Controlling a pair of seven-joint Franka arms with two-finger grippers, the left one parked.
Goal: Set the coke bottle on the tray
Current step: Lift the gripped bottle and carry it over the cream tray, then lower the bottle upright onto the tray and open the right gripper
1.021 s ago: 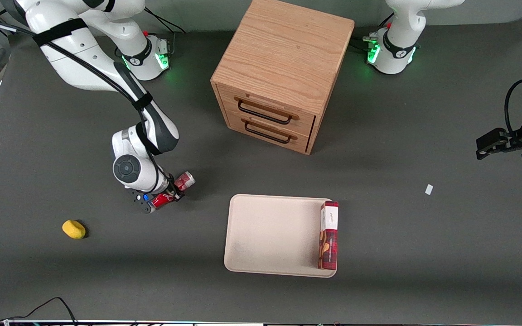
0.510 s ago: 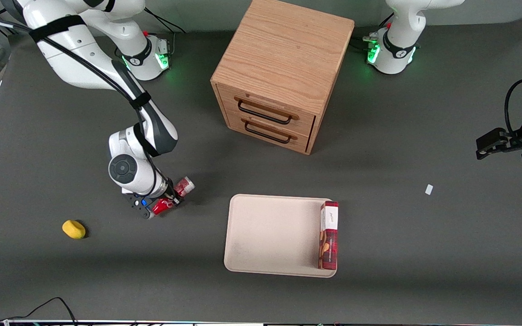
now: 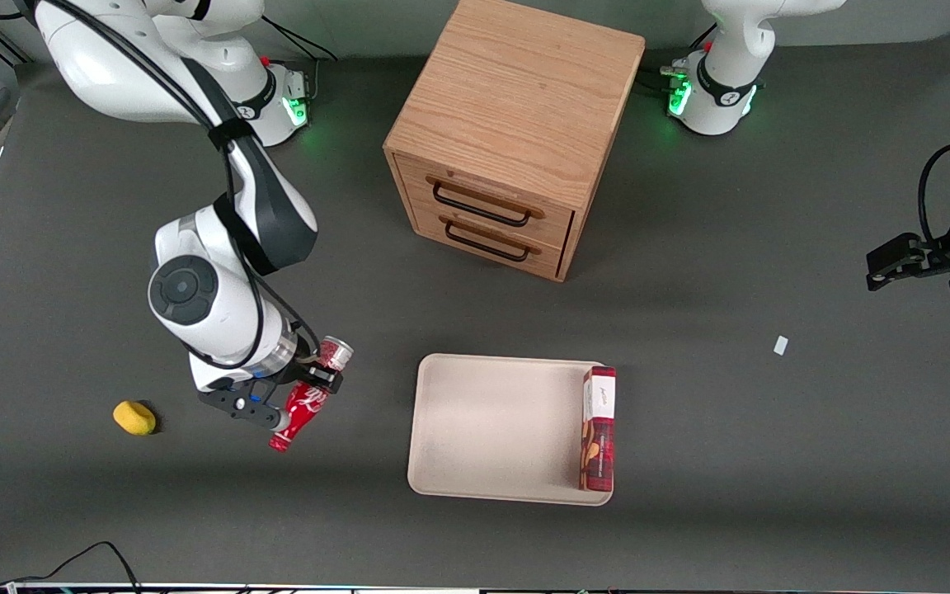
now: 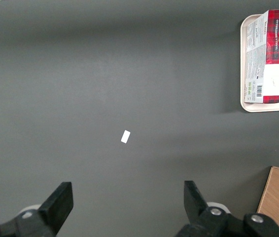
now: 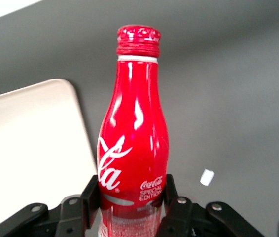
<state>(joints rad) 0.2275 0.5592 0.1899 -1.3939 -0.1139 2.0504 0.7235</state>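
Above a dark grey table, a coke bottle is pinched near its base by the gripper, the cream tray lying close beside it and a wooden drawer cabinet farther from the camera.

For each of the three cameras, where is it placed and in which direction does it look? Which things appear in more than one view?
Front view: high, looking down on the table; shows both arms, the gripper shut on the coke bottle, tray, drawer cabinet.
Right wrist view: on the working arm, looking along the held coke bottle; finger visible.
Left wrist view: on the parked arm, looking down at the table; its own finger visible.
Shared: the tray and red-and-white box.
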